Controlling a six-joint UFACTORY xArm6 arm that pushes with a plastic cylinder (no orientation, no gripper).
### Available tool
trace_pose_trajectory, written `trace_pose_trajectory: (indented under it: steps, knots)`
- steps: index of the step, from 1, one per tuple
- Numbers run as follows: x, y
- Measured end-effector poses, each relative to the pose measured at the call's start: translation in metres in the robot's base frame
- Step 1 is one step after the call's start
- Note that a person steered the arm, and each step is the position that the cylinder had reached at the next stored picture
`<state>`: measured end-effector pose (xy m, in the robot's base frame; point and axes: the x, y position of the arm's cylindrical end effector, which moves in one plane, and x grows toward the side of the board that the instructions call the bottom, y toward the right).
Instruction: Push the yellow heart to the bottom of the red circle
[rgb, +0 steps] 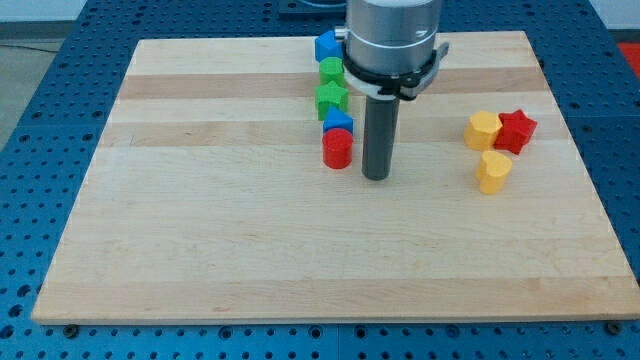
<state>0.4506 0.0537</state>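
The yellow heart (493, 171) lies on the wooden board at the view's right. The red circle (337, 149) sits near the board's middle, at the lower end of a column of blocks. My tip (376, 177) rests on the board just right of the red circle and slightly below it, a small gap apart. The yellow heart is well to the right of my tip, roughly level with it.
Above the red circle run a blue block (338, 123), a green star (331, 98), a green block (331, 71) and a blue block (327, 46). A yellow hexagon (483, 130) and a red star (516, 130) sit just above the yellow heart. The board's right edge (590, 180) is well off to the right of my tip.
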Motion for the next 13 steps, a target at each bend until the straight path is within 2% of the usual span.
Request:
trace_pose_trajectory:
  steps: [2,6,7,8,9,10,11,12,13]
  knots:
    - [-0.022,0.000]
    - [-0.026,-0.007]
    - [-0.010,-0.004]
    - [0.039,0.020]
    - [0.065,0.077]
    - [0.067,0.164]
    - [0.035,0.209]
    - [-0.002,0.193]
    - [0.001,0.151]
